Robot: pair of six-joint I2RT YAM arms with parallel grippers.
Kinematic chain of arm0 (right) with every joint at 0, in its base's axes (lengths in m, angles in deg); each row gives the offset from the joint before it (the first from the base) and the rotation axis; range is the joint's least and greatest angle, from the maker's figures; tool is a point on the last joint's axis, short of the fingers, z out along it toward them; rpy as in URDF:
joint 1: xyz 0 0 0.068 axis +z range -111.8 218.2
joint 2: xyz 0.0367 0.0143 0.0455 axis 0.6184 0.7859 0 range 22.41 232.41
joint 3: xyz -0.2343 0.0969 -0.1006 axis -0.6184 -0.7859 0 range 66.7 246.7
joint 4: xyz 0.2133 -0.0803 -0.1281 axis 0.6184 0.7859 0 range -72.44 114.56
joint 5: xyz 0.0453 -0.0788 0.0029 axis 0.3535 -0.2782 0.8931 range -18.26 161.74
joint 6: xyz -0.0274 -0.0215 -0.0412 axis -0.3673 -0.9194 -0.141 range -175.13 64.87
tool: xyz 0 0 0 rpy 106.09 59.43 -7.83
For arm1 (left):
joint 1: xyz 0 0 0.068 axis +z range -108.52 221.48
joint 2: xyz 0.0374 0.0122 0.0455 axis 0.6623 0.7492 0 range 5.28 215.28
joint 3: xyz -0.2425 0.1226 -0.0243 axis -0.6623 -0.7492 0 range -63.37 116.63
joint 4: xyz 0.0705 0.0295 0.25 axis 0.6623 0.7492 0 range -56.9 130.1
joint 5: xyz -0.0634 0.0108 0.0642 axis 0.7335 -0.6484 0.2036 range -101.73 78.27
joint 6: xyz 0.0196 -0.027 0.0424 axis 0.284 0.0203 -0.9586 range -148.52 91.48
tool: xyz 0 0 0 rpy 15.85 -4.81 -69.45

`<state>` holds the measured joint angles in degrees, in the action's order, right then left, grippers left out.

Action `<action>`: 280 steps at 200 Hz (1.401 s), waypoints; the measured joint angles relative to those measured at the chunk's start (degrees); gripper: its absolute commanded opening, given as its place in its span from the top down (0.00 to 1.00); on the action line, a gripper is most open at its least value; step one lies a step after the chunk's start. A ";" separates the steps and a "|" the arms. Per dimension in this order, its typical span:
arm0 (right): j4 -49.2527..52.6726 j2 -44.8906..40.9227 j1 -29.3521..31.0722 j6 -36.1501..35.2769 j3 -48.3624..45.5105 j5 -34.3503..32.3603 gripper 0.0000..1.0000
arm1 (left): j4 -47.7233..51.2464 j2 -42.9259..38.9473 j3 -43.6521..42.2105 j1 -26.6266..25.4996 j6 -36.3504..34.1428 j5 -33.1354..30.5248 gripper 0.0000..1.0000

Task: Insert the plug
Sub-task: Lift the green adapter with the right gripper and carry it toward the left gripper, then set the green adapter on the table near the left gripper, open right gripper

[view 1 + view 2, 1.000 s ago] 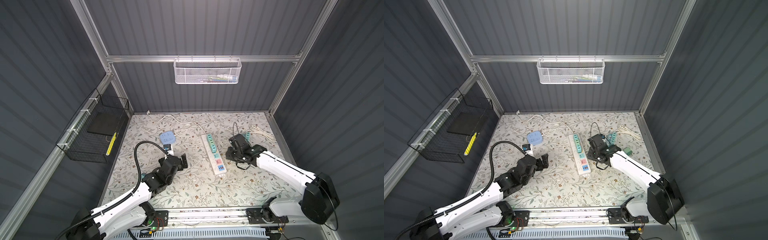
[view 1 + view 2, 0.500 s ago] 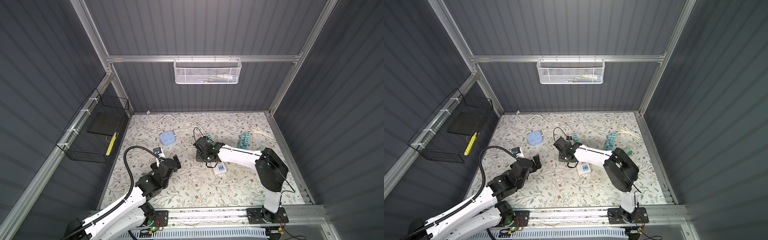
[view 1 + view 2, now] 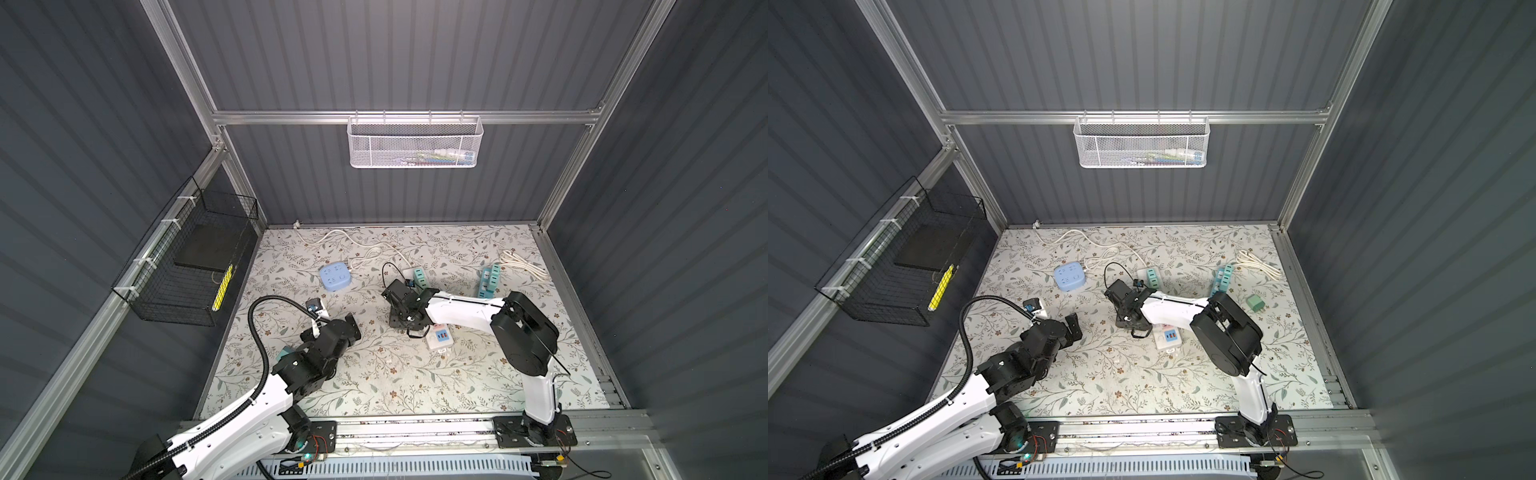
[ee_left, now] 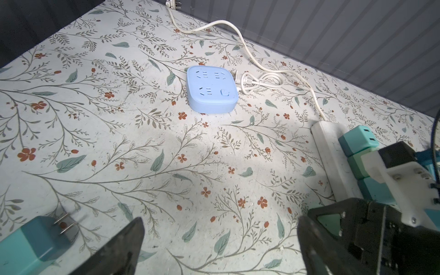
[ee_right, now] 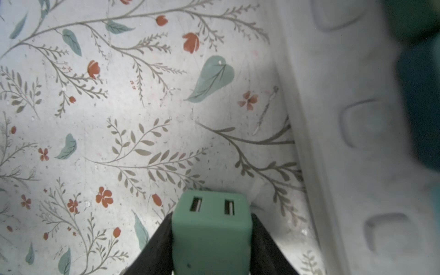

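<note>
My right gripper [image 5: 211,219] is shut on a green cube plug [image 5: 212,238]. Its face with two slots shows and its prongs are hidden. In both top views this gripper [image 3: 399,323] [image 3: 1128,322] hangs low just left of the white power strip [image 3: 440,338] [image 3: 1169,337] [image 5: 345,95]. Teal plugs [image 4: 359,142] sit in the strip's far end. My left gripper [image 4: 220,221] [image 3: 332,328] is open over bare mat, with a teal plug [image 4: 35,240] lying beside one finger, prongs up.
A blue square socket block [image 3: 334,276] [image 4: 212,89] with a white cord lies at the back left. A blue power strip with teal plugs [image 3: 490,280] in it, a green plug [image 3: 1253,302] and a coiled white cable [image 3: 521,262] lie at the right. Wire baskets hang on the back and left walls.
My right arm has swung left with the plug, from the right of the power strip across it to its left side. My left arm has drawn back a little toward the front.
</note>
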<state>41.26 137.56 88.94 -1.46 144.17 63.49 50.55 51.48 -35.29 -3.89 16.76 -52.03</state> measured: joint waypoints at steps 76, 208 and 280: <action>-4.61 -3.69 -0.42 3.80 -5.25 6.25 0.33 | -0.59 0.26 -0.61 0.09 -0.07 0.15 0.00; -10.27 -22.93 -3.08 -6.34 -11.13 7.39 0.22 | -0.48 18.75 11.74 1.62 -10.58 5.70 0.00; -15.76 -41.13 -12.09 -23.45 -26.77 -2.78 0.10 | 3.82 40.00 26.03 1.68 -19.78 15.69 0.08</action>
<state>25.50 96.43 76.85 -24.92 117.40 60.71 54.37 91.47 -9.26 -2.21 -3.02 -36.33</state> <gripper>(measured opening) 0.950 0.964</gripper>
